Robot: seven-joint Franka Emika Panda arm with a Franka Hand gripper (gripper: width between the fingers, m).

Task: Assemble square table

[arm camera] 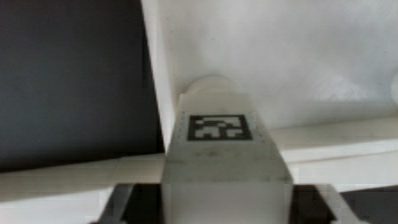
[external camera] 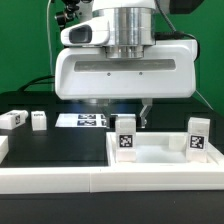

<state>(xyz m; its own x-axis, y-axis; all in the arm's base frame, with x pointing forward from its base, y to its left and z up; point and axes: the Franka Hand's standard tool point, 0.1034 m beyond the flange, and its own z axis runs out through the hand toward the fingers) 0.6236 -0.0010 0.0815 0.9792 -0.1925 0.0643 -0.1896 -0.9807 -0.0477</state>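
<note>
The white square tabletop [external camera: 160,158] lies at the exterior view's right. My gripper [external camera: 126,116] is shut on a white tagged leg [external camera: 126,136], held upright at the tabletop's left corner. In the wrist view this leg [arm camera: 222,140] fills the gap between my jaws [arm camera: 222,208], with the tabletop [arm camera: 302,60] behind it. I cannot tell whether the leg is seated in the tabletop. A second leg [external camera: 197,136] stands upright at the tabletop's right side. Two more legs [external camera: 14,119] [external camera: 38,120] lie on the black table at the left.
The marker board [external camera: 85,121] lies flat behind the gripper at the middle. A long white rail [external camera: 60,182] runs along the front of the work surface. The black table surface [arm camera: 71,90] shows beside the tabletop.
</note>
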